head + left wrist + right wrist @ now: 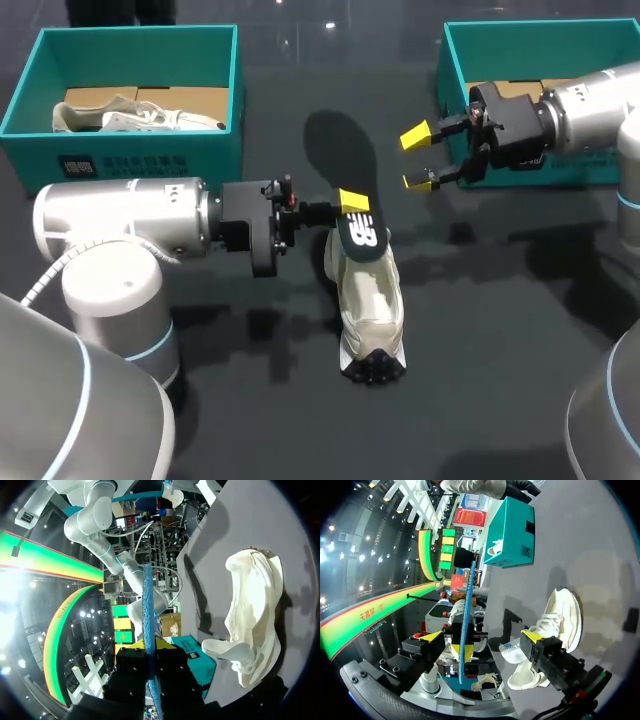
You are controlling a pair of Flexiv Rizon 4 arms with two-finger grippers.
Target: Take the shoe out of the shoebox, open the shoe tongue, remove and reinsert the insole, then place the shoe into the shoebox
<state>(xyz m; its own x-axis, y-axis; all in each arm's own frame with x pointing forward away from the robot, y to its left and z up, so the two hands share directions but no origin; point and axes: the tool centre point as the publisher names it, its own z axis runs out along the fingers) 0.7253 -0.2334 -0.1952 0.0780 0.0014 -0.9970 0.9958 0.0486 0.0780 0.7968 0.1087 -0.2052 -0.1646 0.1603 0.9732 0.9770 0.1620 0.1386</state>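
A: Table [500, 340]: dark, matte top, soft shadows lying across it.
B: Noted. Far left corner, a teal box [150, 150], open-topped, with a printed label [80, 166] low on its front wall.
A: Contents?
B: One pale shoe [140, 118], lying lengthwise on brown cardboard [190, 98]. Right wrist view catches the same box from outside, wall and label facing the camera.

Robotics laboratory or demonstration stand: a left arm [120, 220] and a right arm [590, 108] flank a dark table [480, 330] carrying a teal left shoebox [130, 152] and a teal right shoebox [540, 45].
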